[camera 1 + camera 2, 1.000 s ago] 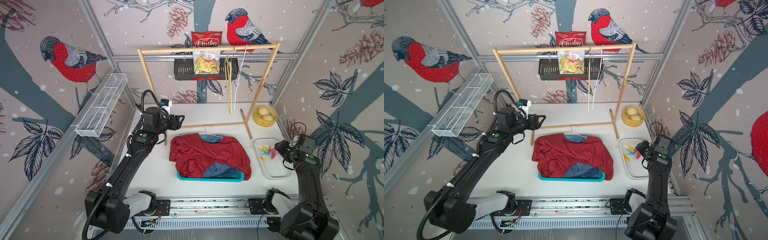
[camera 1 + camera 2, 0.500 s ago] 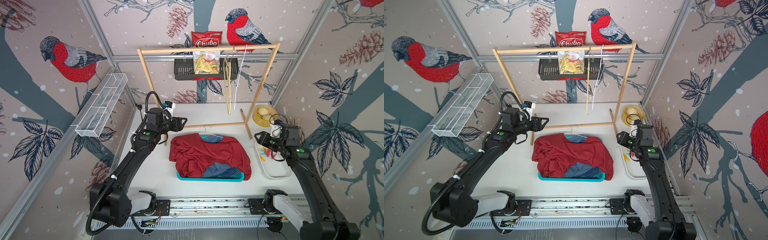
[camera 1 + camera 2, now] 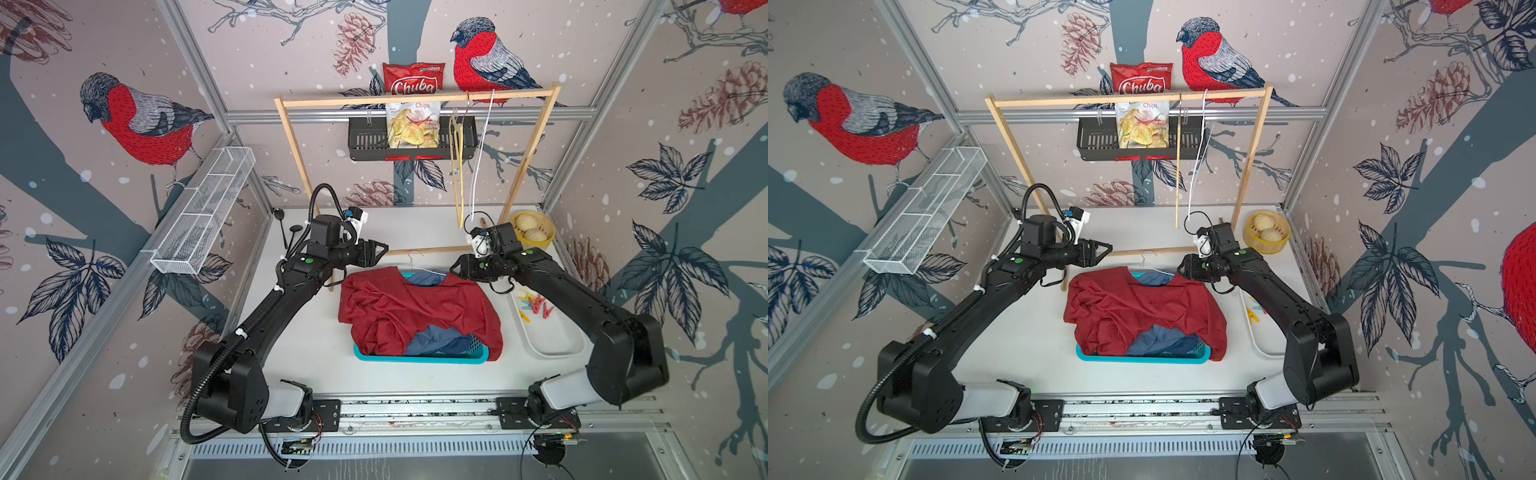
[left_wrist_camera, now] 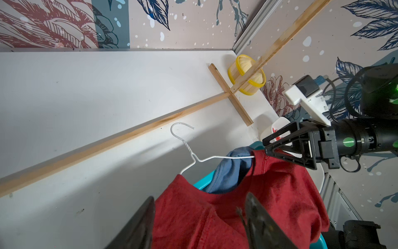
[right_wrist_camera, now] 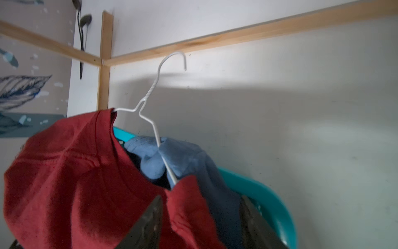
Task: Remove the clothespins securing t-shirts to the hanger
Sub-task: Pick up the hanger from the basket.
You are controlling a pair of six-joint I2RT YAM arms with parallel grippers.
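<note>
Nearest, on the white table [image 3: 307, 340]: teal basket [image 3: 419, 358], long side running left to right. Draped over it, crumpled, red t-shirt [image 3: 415, 305], collar turned to the far side, hem spilling over the near right corner. Beneath it, showing at the near edge and again inside the collar, blue t-shirt [image 3: 434, 338].

Just right of the basket, white tray [image 3: 555, 347], long axis near to far. In its far end, a loose heap of clothespins [image 3: 536, 306] in red, yellow and light blue, lying flat, pointing different ways.

Farther back, at the collar: white wire hanger [image 3: 410, 259]. Shoulders buried in the shirts and running left to right; neck and hook sticking out over the basket's far rim, pointing toward the base bar of the wooden rack [image 3: 415, 99].

Off the red shirt's far left corner, left gripper [image 3: 381, 250], aimed rightward, claw released and spread. Facing it, right gripper [image 3: 452, 268], aimed leftward, claw likewise released, tips at the collar's right end where the hanger wire enters the red cloth; touching or not, cannot tell.

In the far right corner, yellow basket [image 3: 538, 245].
</note>
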